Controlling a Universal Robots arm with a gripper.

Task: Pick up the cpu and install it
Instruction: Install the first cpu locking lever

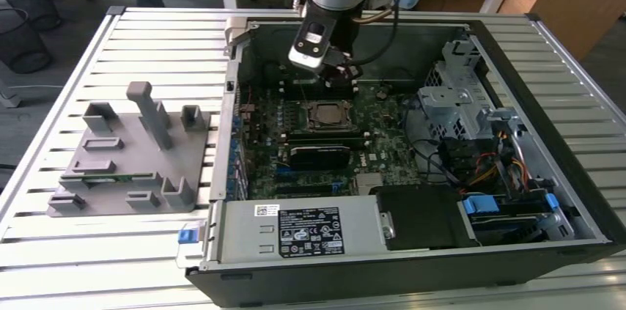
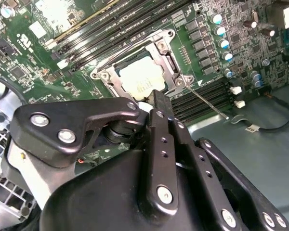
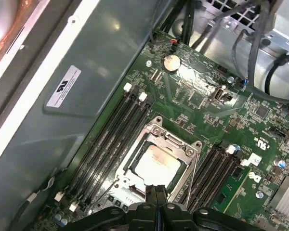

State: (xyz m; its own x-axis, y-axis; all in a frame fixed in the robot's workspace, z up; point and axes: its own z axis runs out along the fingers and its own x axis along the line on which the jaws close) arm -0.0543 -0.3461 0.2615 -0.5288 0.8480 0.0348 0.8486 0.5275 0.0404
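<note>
The cpu [image 1: 326,115] lies flat inside the motherboard socket, its silvery top facing up. In both wrist views the cpu [image 2: 142,77] [image 3: 156,163] sits within the metal socket frame [image 3: 159,126]. My gripper [image 1: 339,74] hangs above the board, just behind the socket in the exterior view. Its two black fingers are pressed together, and the gripper [image 3: 155,191] [image 2: 160,100] is shut with nothing between them. The fingertips hover over the socket's edge, apart from the cpu.
The open computer case [image 1: 547,53] lies on a slatted table. Memory slots [image 3: 111,134] flank the socket. A power supply [image 1: 293,231] sits at the front and a drive cage [image 1: 455,101] with cables at the exterior view's right. A grey fixture [image 1: 127,156] holding a green stick [image 1: 102,176] stands on the left.
</note>
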